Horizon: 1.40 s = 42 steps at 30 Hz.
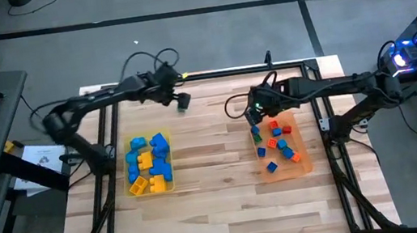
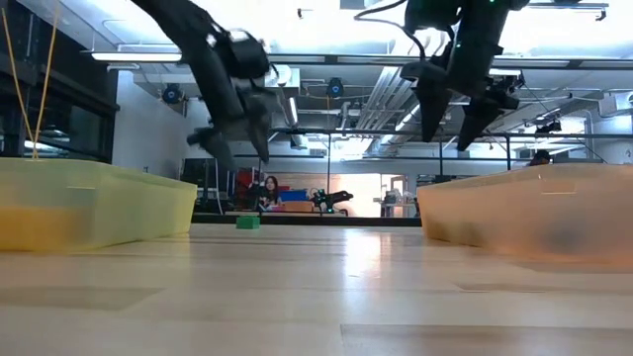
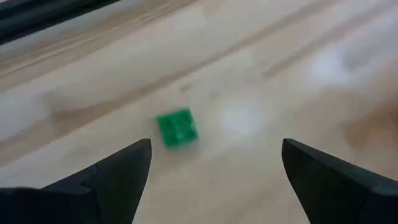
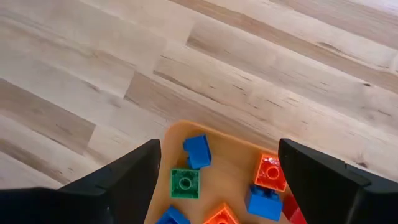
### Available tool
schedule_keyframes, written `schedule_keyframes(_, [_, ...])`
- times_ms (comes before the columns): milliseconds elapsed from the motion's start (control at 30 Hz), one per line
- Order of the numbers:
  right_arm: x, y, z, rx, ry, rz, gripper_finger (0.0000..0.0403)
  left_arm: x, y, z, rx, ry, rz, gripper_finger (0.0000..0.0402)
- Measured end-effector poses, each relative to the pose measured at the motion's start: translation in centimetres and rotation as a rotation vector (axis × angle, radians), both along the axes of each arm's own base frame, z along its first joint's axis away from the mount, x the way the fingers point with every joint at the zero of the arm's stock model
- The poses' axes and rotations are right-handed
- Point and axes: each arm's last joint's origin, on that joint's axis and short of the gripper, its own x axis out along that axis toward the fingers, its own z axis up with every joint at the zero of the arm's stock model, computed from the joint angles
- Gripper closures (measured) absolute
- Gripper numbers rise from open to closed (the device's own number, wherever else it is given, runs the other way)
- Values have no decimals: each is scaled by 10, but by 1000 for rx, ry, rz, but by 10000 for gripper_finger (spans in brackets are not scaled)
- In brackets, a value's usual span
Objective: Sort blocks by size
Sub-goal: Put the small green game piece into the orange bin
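The wooden table (image 1: 221, 204) is carrying everything. Toward its left side, the yellow tray (image 1: 151, 188) is holding the large blue and yellow blocks (image 1: 149, 161). Right of that tray, well apart, the orange tray (image 1: 305, 160) is holding the tiny cubes (image 1: 279, 144) in red, orange, green and blue. The right gripper (image 1: 255, 113) is hovering over the orange tray's far end, fingers spread, gripping nothing. The left gripper (image 1: 182, 102) is hanging beyond the yellow tray, fingers wide apart and empty, over a lone green cube (image 3: 178, 128) lying on bare wood. No readable writing is showing.
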Motion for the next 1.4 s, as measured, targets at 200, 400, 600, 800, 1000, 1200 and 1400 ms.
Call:
schedule_keyframes(200, [0,-1,0,9,-3,6,82,20,20,-48,3,137,69,58])
schedule_keyframes(400, [0,-1,0,6,-2,14,82,29,26,-77,-20,170,94,58])
schedule_keyframes(600, [0,-1,0,-2,4,38,82,33,27,-90,-40,180,97,77])
schedule_keyframes(800, [0,-1,0,-12,9,45,82,33,19,-93,-48,230,78,187])
schedule_keyframes(1000, [1,-2,1,-32,6,65,82,38,16,-89,-60,167,18,312])
schedule_keyframes(1200, [9,0,7,-16,-98,153,82,60,2,-54,-3,-108,-204,312])
schedule_keyframes(1400, [8,1,30,-61,-289,187,82,90,-51,3,142,-471,-572,312])
